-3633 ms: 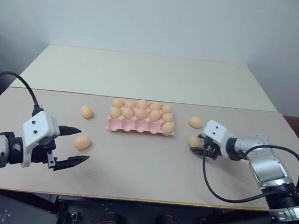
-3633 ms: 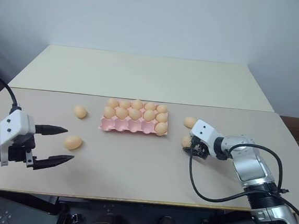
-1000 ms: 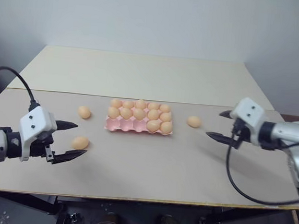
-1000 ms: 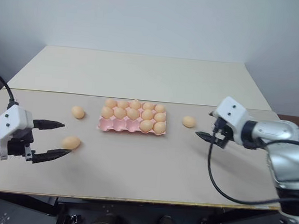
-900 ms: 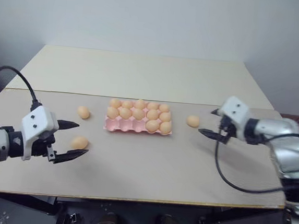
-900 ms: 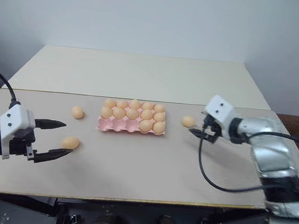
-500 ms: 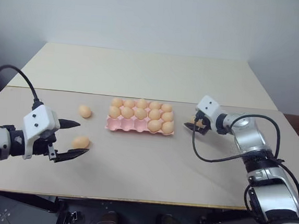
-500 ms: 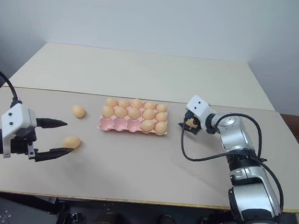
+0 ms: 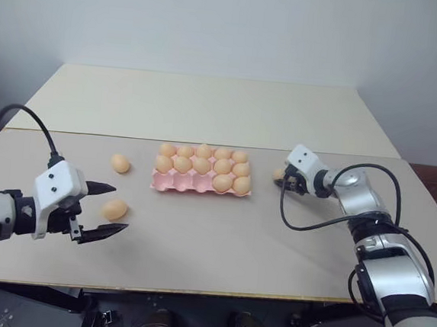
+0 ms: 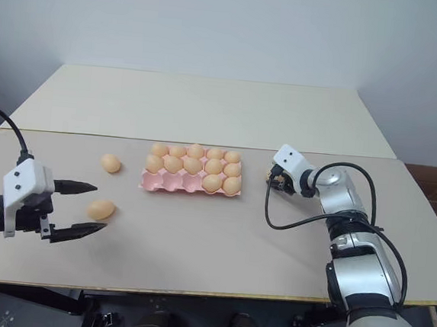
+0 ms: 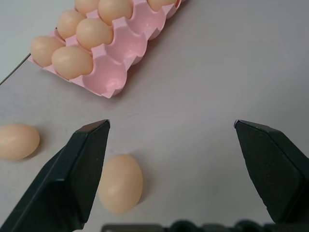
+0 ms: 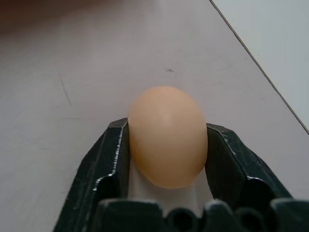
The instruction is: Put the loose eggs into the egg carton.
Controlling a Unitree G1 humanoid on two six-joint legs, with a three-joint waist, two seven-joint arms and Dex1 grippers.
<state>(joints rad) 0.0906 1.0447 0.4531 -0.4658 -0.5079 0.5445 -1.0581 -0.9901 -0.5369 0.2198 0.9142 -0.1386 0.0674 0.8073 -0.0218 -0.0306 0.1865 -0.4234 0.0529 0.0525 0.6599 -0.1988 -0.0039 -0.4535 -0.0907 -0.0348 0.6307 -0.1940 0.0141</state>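
Note:
The pink egg carton (image 9: pixel 182 182) lies mid-table, holding several eggs, with three bare cups in its near row at the left. Just right of the carton, my right gripper (image 9: pixel 284 180) is shut on a loose egg (image 12: pixel 167 135), one finger on each side, low over the table. Two more loose eggs lie left of the carton: one farther back (image 9: pixel 120 163) and one nearer (image 9: pixel 114 209). My left gripper (image 11: pixel 171 123) is open; the nearer egg (image 11: pixel 120 183) sits within its span, close by one finger (image 11: pixel 72 179).
The greyish-beige tabletop (image 9: pixel 219 248) runs to a front edge near me. A lighter table (image 9: pixel 208 109) adjoins it behind, against a pale wall. Black cables loop from both wrists over the table.
My right gripper has reached in toward the egg right of the carton and closed on it. The left gripper has stayed open in the same place.

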